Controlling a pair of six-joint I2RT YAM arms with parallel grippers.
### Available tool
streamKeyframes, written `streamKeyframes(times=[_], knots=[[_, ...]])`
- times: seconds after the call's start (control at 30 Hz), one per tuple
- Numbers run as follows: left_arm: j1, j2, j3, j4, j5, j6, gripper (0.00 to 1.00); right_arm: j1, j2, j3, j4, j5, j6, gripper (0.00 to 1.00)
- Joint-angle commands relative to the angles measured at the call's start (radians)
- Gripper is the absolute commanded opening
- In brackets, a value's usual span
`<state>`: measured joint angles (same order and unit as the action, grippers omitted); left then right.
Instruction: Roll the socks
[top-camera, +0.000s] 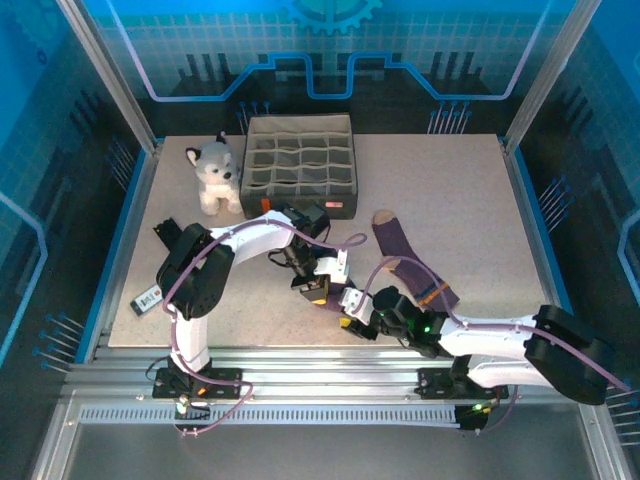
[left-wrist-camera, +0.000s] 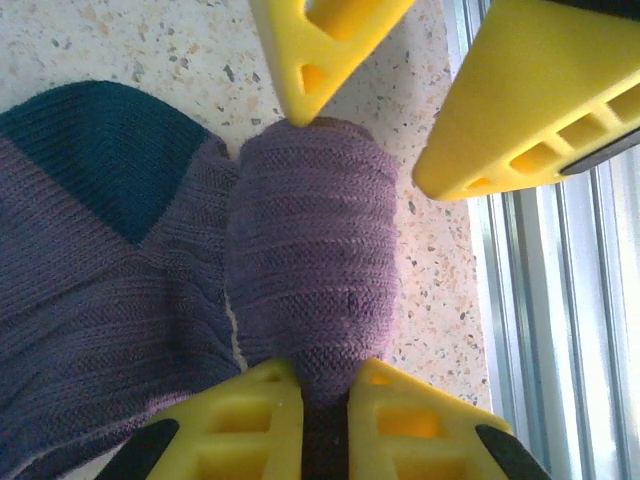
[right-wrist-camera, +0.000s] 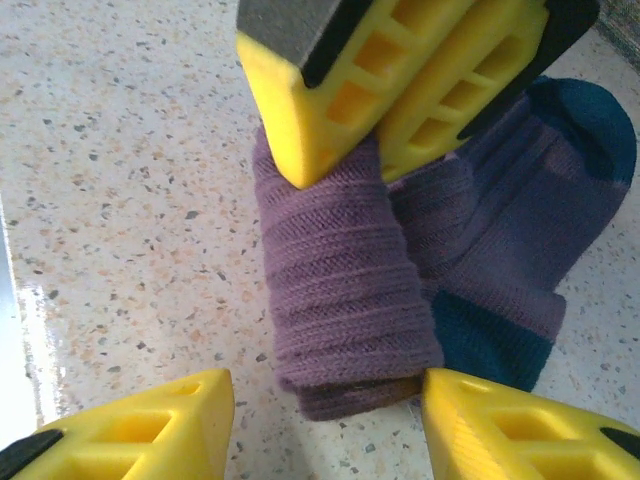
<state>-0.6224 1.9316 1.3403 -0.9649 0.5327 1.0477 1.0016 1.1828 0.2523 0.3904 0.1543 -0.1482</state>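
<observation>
A purple sock with navy patches lies under both grippers, part of it wound into a tight purple roll. My left gripper is shut on one end of that roll; from above it sits mid-table. My right gripper is open, its yellow fingers standing either side of the roll's other end; from above it is close to the left one. A second purple sock with a tan toe lies flat to the right, an orange band at its lower end.
A grey-and-white plush husky sits at the back left beside a grey divided organiser box. A small black-and-white device lies near the front left. The table's front edge and metal rails run close to the roll.
</observation>
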Motion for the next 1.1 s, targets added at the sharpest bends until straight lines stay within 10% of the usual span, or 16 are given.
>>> streamKeyframes(times=[0.0, 0.53, 1.07], knots=[[0.009, 0.01, 0.022, -0.046, 0.056, 0.025, 0.0, 0.018, 0.029, 0.02, 0.091, 0.047, -0.019, 0.53], [0.008, -0.019, -0.012, -0.024, 0.061, 0.03, 0.0, 0.021, 0.146, 0.032, 0.189, 0.018, -0.023, 0.49], [-0.007, -0.15, -0.18, 0.204, -0.017, -0.053, 0.01, 0.026, 0.154, 0.035, 0.196, -0.113, 0.05, 0.0]])
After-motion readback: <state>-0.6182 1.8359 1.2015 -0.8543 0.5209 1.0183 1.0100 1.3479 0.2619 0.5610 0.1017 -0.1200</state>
